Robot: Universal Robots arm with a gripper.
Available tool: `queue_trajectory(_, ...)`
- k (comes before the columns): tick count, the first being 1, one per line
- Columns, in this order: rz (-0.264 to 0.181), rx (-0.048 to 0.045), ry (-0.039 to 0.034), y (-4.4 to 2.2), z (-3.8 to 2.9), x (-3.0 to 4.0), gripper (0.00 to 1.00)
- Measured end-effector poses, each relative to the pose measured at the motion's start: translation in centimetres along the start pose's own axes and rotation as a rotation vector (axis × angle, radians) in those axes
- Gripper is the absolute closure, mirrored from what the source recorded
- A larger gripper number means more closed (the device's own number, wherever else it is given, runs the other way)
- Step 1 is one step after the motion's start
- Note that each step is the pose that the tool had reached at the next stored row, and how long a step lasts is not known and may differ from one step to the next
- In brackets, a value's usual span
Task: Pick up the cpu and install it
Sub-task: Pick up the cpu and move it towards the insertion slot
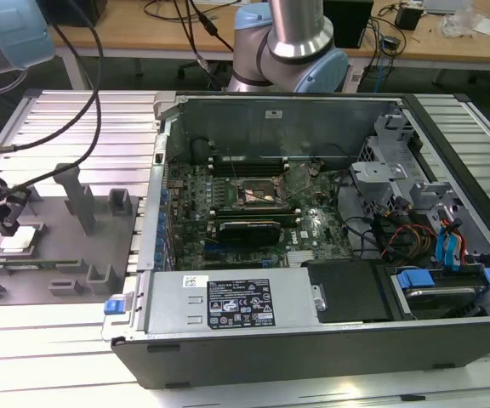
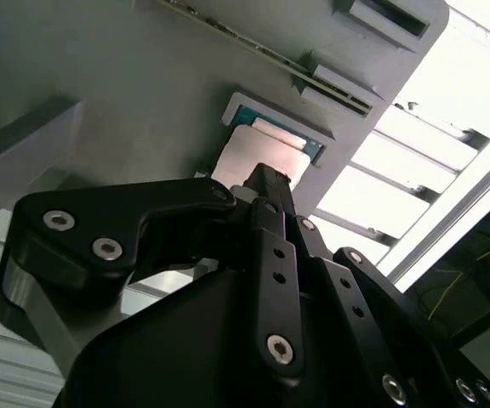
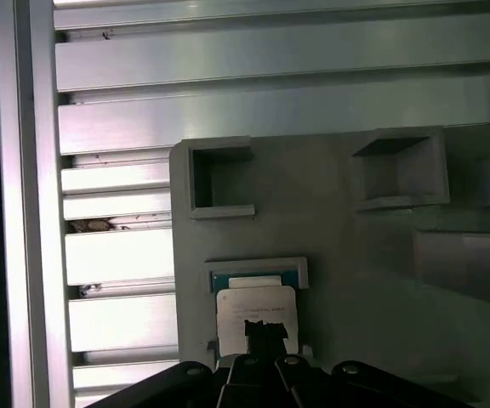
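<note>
The cpu point(image 1: 19, 241) is a small silvery-white square lying in a teal-edged recess of the grey moulded tray point(image 1: 66, 246) at the exterior view's left. My gripper point(image 1: 5, 219) hangs just over it, its black tip very close to the chip's near edge. In both wrist views the cpu point(image 2: 253, 157) point(image 3: 253, 304) sits directly ahead of the gripper tip point(image 2: 266, 180) point(image 3: 264, 330), and the tip covers part of the chip. The motherboard socket point(image 1: 258, 194) lies open inside the computer case, well to the exterior view's right of the tray.
Grey posts point(image 1: 82, 200) and blocks point(image 1: 119, 204) rise from the tray beside the gripper. The open computer case point(image 1: 270, 115) holds a power supply point(image 1: 232, 304), drive cage point(image 1: 385, 183) and cables. Everything rests on a slatted aluminium table point(image 1: 49, 357). A black cable point(image 1: 92, 127) loops above the tray.
</note>
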State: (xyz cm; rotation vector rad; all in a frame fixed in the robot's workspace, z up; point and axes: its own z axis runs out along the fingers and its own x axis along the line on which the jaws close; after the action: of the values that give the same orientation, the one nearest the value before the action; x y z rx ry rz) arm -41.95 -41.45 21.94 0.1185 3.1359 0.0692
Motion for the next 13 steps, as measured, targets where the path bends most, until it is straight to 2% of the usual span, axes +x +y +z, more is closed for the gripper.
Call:
queue_trajectory(6,0.0,0.0003,0.0005,-0.07,0.7,0.06,0.89)
queue_trajectory(12,0.0,0.0001,0.0003,-0.06,0.74,0.09,0.89)
queue_trajectory(13,0.0,0.0001,0.0004,-0.06,0.73,0.1,0.84)
